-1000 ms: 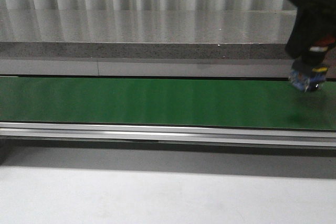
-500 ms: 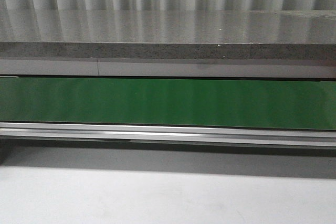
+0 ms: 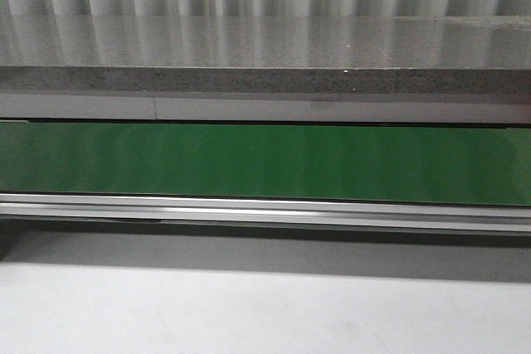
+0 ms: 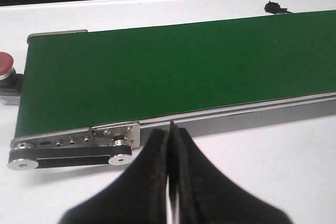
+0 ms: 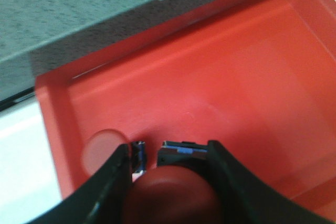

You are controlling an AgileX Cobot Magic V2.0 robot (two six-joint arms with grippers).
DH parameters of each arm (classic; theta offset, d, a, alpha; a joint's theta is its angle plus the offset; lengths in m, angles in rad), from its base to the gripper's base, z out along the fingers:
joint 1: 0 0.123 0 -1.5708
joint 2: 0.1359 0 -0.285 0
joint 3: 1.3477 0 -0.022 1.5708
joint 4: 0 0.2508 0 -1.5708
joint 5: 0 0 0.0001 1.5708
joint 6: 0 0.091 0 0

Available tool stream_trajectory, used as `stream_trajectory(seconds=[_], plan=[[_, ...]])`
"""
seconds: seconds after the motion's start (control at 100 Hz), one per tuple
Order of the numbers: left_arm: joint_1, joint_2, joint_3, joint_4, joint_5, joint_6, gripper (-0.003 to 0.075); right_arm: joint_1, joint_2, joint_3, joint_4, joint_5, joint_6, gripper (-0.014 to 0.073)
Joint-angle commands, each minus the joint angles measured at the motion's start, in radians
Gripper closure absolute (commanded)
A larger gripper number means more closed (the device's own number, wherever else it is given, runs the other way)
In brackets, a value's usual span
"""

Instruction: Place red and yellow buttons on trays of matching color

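The right gripper [image 5: 168,169] hangs over the red tray [image 5: 252,77], its fingers clamped on a red button [image 5: 173,195], which sits between the pads with its dome toward the camera. So the thing that matters is above the tray floor, still held, and the colours match. Whether it already touches the tray floor, I cannot tell from here.

The risk, as I judge it, is in the letting go. If the button is still off the floor when the fingers part, that rounded top could make it roll or tip, and it might bounce toward the tray's wall. The button also looks to be nearer one side wall of the tray than its middle, so a skewed drop has less room there.

The left gripper [image 4: 169,182] is pressed closed on nothing, waiting just off the near edge of the green belt [image 4: 173,72]. Beside the belt's end stands a red knob [image 4: 5,64], which I take for part of the conveyor, not one to sort. From the front, the belt carries nothing, and no yellow button or yellow tray shows anywhere.
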Motion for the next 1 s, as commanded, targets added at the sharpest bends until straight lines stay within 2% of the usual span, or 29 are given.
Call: stream_trajectory(seconds=[0.0, 0.36, 0.51, 0.6, 0.75, 0.82, 0.89, 0.99], plan=[[-0.005, 0.004, -0.027, -0.003, -0.069, -0.007, 0.0741, -0.007, -0.007, -0.039, 0.016, -0.116, -0.001, 0.0659], [-0.005, 0.004, -0.027, -0.003, -0.069, -0.007, 0.0741, -0.007, 0.113, -0.039, 0.063, -0.236, -0.001, 0.0659], [-0.005, 0.004, -0.027, -0.003, -0.069, -0.007, 0.0741, -0.007, 0.147, -0.039, 0.063, -0.243, -0.001, 0.0639], [-0.005, 0.004, -0.027, -0.003, -0.069, -0.007, 0.0741, -0.007, 0.155, -0.039, 0.065, -0.242, -0.001, 0.054], [-0.005, 0.004, -0.027, -0.003, -0.069, -0.007, 0.0741, -0.007, 0.146, -0.039, 0.065, -0.243, -0.001, 0.0212], [-0.005, 0.004, -0.027, -0.003, -0.069, -0.007, 0.0741, -0.007, 0.135, -0.039, 0.065, -0.24, -0.001, 0.0104], [-0.005, 0.004, -0.027, -0.003, -0.069, -0.007, 0.0741, -0.007, 0.119, -0.04, 0.065, -0.239, -0.001, 0.0063], [-0.005, 0.004, -0.027, -0.003, -0.069, -0.007, 0.0741, -0.007, 0.084, -0.04, 0.064, -0.229, -0.001, 0.0064]])
